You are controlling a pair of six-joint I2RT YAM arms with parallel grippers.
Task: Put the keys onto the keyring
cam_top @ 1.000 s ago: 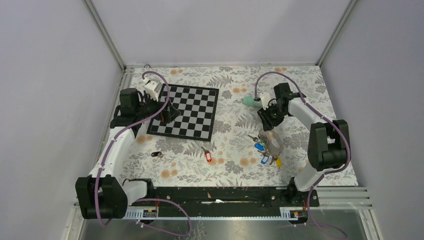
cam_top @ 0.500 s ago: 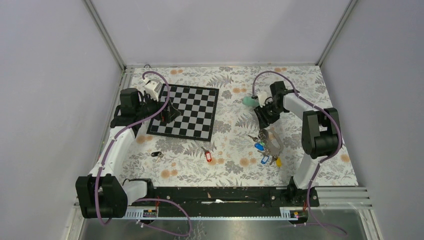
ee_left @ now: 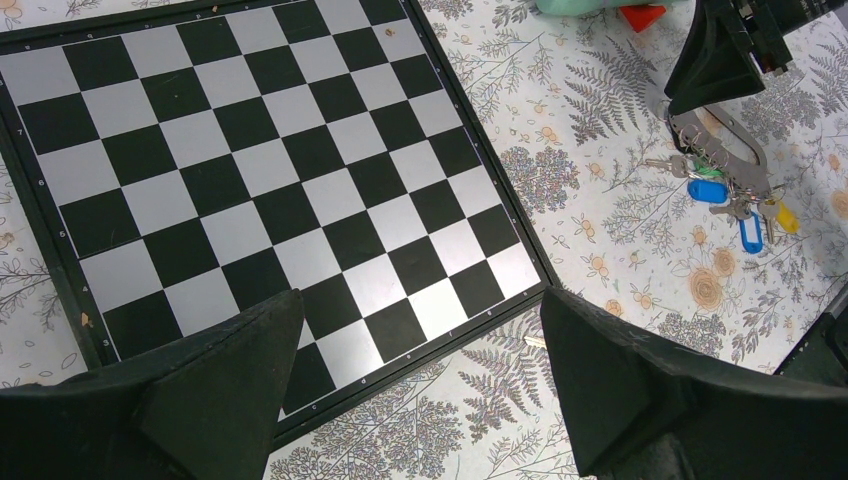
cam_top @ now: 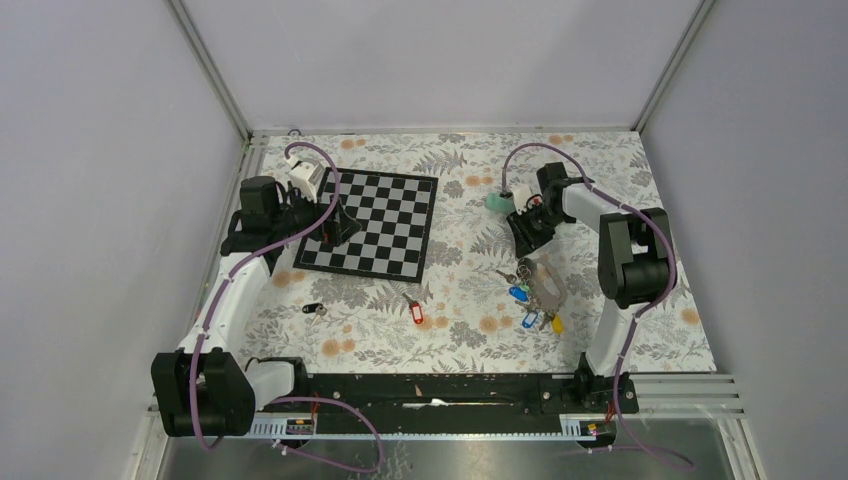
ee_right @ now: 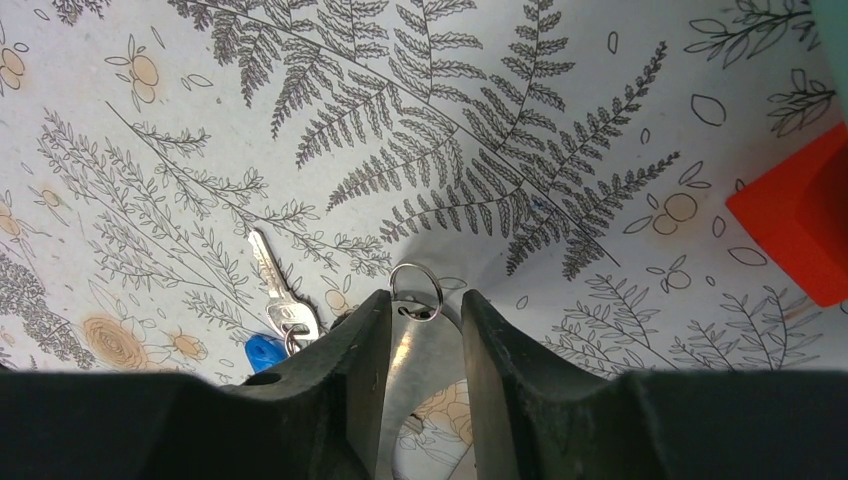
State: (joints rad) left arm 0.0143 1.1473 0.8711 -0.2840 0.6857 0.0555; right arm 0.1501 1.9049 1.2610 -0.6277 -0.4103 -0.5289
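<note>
Diagonally, keyring [cam_top: 547,287] runs far-left to near-right.

A robotics lab test cell: plain grey panel walls [cam_top: 100,200] framed by aluminium posts [cam_top: 210,70] enclose a floral-covered tabletop [cam_top: 460,245], with a cabled left arm [cam_top: 225,300] and right arm [cam_top: 625,260] bolted to a black rail [cam_top: 430,385].
</note>
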